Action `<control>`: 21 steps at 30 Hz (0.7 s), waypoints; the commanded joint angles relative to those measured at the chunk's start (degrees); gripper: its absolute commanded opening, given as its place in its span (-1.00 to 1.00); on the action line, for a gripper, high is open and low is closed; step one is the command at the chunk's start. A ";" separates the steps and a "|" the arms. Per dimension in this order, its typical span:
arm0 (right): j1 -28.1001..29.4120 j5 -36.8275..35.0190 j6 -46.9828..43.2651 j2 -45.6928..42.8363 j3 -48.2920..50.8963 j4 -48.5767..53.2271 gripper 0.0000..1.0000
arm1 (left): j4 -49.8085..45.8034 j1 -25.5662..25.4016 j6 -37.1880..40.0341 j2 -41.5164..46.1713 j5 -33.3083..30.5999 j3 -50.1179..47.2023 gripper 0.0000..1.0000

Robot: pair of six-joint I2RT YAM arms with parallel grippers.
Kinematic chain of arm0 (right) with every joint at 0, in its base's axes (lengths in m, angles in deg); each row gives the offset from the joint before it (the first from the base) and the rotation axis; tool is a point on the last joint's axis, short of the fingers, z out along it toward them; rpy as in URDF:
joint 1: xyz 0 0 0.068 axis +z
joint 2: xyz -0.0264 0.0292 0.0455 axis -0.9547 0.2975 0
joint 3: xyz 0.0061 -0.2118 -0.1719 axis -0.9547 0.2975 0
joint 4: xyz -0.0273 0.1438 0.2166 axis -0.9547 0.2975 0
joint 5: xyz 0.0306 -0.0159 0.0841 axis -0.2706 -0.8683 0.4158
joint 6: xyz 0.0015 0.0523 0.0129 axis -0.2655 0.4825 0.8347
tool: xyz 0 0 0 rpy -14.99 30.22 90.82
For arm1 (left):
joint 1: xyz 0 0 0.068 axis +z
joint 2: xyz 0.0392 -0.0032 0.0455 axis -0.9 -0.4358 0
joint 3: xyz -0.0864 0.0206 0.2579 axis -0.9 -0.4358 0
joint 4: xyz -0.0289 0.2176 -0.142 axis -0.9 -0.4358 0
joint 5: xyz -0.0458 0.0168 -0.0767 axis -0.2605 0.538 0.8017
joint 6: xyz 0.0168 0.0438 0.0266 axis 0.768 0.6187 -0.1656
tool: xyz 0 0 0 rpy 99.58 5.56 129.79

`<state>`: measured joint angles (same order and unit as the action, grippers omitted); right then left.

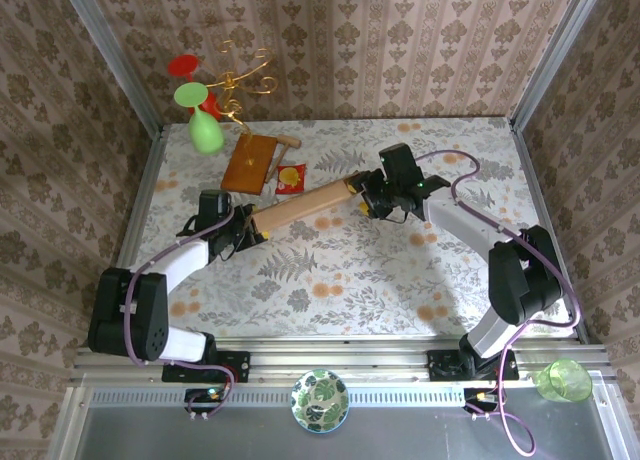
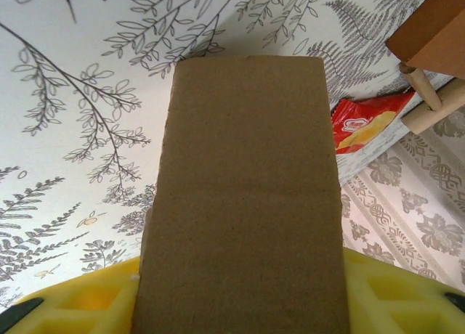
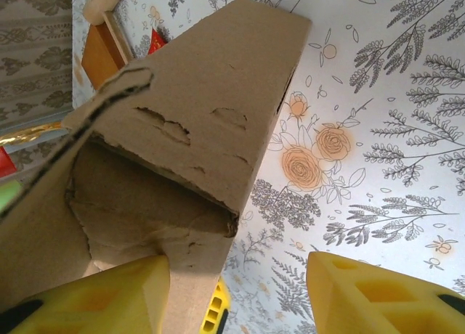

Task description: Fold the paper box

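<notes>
1. Position of the work piece. The paper box (image 1: pixel 300 206) was held up above the flowered table (image 1: pixel 400 270) as a long, narrow, partly folded brown shape. It was just on my side of the wooden board (image 1: pixel 248 164). From below the board's near edge it ran out past the board's right side, angling away from my bases. A red snack packet (image 1: pixel 291 179) lay just right of the board, between the board and the box.

2. Left gripper (image 2: pixel 240 316). It was positioned on my side of the board, at the end of the box closest to the board's near edge. In the left wrist view, a flat cardboard panel filled the whole gap between my two yellow fingers (image 2: pixel 73 301) and met both of them. I was gripping the box at that end.

3. Right gripper (image 3: pixel 240 298). It was positioned well to the right of the board, at the far end of the box. In the right wrist view, the torn, creased end of the box lay against my one finger (image 3: pixel 109 298). The other finger (image 3: pixel 378 294) stood apart from the cardboard, with bare table showing between them. The jaws were parted and not clamped on the box.
</notes>
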<state>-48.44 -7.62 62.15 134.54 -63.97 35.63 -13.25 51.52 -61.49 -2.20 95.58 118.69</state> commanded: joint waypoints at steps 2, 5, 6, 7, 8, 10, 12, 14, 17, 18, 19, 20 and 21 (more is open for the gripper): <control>0.07 -4.22 -2.03 -5.50 0.07 3.71 0.08 | -9.11 -0.27 -9.86 -0.61 0.21 -1.11 -0.44; 0.02 -7.75 -1.10 -10.96 0.80 8.48 0.26 | -10.50 -0.26 -10.23 0.94 -0.42 -1.28 -0.46; 0.01 -9.05 -0.63 -12.27 0.58 10.71 0.35 | -10.93 -0.34 -10.14 1.22 -0.57 -1.38 -0.46; -0.01 -9.82 0.23 -13.08 0.48 11.75 0.41 | -10.98 -0.39 -9.91 1.40 -0.46 -1.46 -0.46; -0.23 -10.35 1.56 -13.65 0.57 12.48 0.47 | -11.05 -0.38 -9.75 1.56 -0.24 -1.66 -0.46; -0.71 -9.39 5.12 -13.24 0.49 13.42 0.54 | -11.43 -0.54 -9.62 1.84 0.12 -1.84 -0.46; -1.23 -6.39 8.65 -10.85 -1.01 14.84 0.56 | -11.82 -0.87 -9.57 2.33 0.05 -2.11 -0.46; -1.61 -2.14 11.38 -7.23 -4.15 19.43 0.62 | -12.25 -1.11 -9.53 2.87 -0.12 -2.17 -0.46; -1.66 -0.47 12.63 -3.21 -8.33 21.42 0.60 | -12.85 -1.32 -9.11 3.25 -0.01 -1.99 -0.47; -1.62 -0.65 12.97 -2.20 -9.40 22.21 0.60 | -12.89 -1.42 -9.04 3.34 -0.05 -2.04 -0.46; -1.74 -0.66 13.46 -1.43 -10.20 22.19 0.59 | -12.85 -1.57 -8.86 3.43 0.04 -2.01 -0.46; -1.88 -0.57 14.00 -0.72 -10.69 21.50 0.58 | -12.93 -1.67 -8.82 3.56 0.17 -1.99 -0.46; -1.92 -0.48 14.51 -0.33 -11.02 21.15 0.57 | -13.00 -1.77 -8.60 3.51 0.28 -1.99 -0.46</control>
<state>-50.04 -9.33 73.29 133.51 -71.91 53.49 -19.28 50.40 -61.27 1.30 96.59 118.18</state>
